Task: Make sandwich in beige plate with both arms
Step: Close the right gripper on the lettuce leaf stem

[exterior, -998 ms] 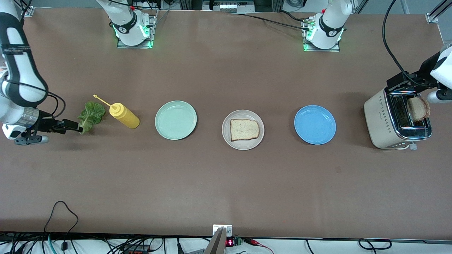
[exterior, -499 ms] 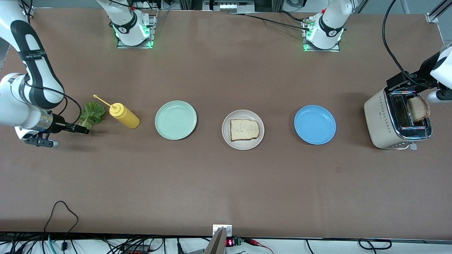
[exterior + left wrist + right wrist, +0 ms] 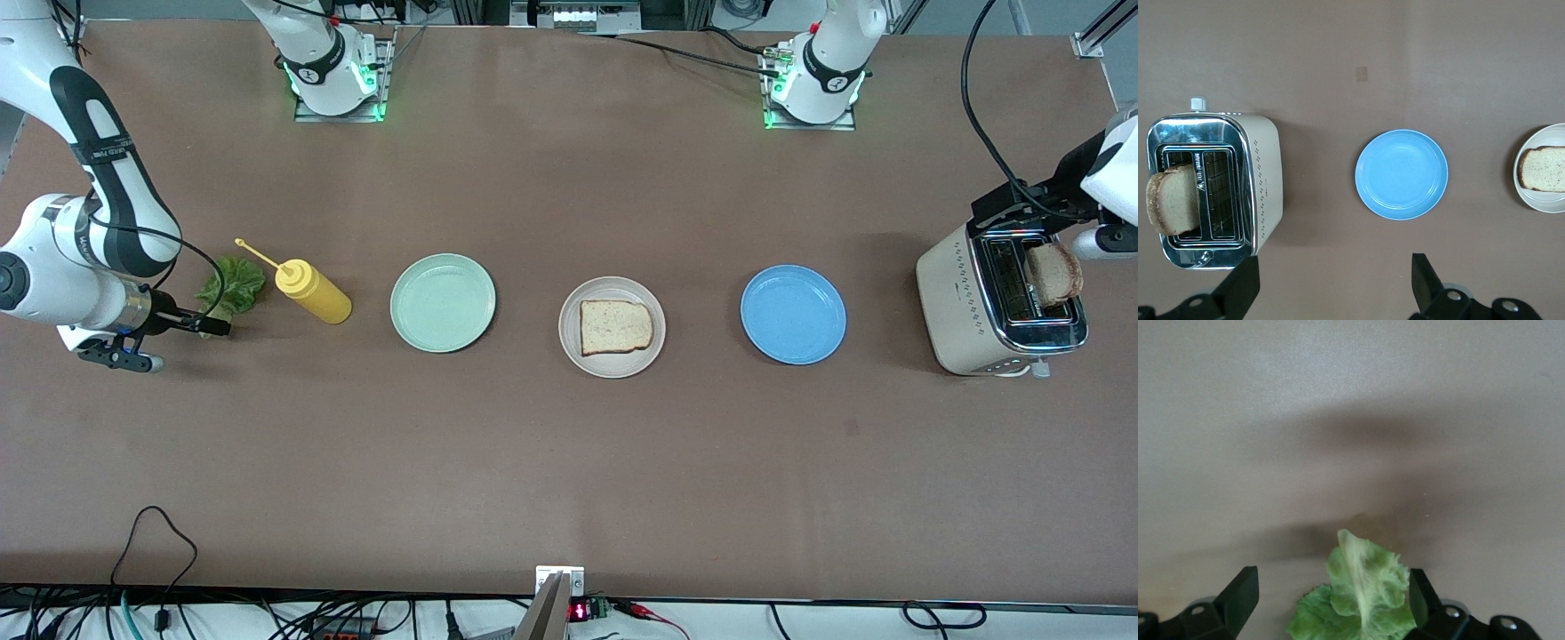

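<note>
1. At the right arm's end of the surface the right pincer sits low at the lettuce leaf; its two fingers stand wide apart with the leaf's stem end between them, and in the right wrist view the leaf lies in the gap without either finger pressing on it
2. Just beside the leaf, toward the middle of the surface, a yellow squeeze bottle lies on its side with its thin nozzle pointing toward the robots' bases
3. Next in the row is a mint-green plate with nothing on it
4. The beige plate sits at the middle of the row, well apart from its neighbours, and carries one slice of bread lying flat; it has no lettuce and no second slice on it
5. A blue plate follows, between the beige plate and the toaster
6. At the left arm's end stands a cream and chrome toaster with a second slice of bread sticking up, tilted, out of one slot
7. The left pincer hangs in the air over the toaster; the left wrist view shows its fingers spread wide with nothing between them
</note>
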You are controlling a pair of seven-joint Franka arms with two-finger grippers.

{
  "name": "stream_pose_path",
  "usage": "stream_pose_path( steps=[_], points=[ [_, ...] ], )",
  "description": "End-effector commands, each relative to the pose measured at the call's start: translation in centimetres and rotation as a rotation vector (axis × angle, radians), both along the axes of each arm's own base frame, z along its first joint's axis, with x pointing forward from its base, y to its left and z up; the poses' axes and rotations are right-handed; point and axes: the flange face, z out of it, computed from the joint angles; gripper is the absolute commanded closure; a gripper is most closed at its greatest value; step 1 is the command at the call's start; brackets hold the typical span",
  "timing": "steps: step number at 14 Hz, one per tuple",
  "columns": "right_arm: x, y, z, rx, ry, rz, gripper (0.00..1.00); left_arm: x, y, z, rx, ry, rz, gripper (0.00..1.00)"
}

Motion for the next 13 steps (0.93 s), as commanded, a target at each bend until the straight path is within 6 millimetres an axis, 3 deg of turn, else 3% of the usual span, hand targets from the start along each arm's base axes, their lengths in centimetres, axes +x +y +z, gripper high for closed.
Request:
stream_pose_path(
  steps=[1, 3, 5, 10, 13],
  points=[
    [-0.21, -0.21, -0.93, -0.023, -0.006, 0.003, 0.00, -0.41, -0.15, 0.19, -0.012, -0.004, -0.013, 0.00],
    [-0.28, -0.40, -1.57, -0.044, -0.004, 0.032, 0.04, -0.41, -0.15, 0.19, -0.012, -0.004, -0.013, 0.00],
    [-0.26, -0.44, -1.56, -0.057, -0.004, 0.049, 0.16, -0.38, -0.15, 0.27, -0.012, -0.007, -0.013, 0.00],
    [-0.26, -0.45, -1.56, -0.057, -0.004, 0.065, 0.73, -0.35, -0.15, 0.36, -0.012, -0.010, -0.013, 0.00],
    [-0.26, -0.45, -1.56, -0.057, -0.004, 0.071, 0.88, -0.36, -0.14, 0.42, -0.011, -0.010, -0.013, 0.00]
  ],
)
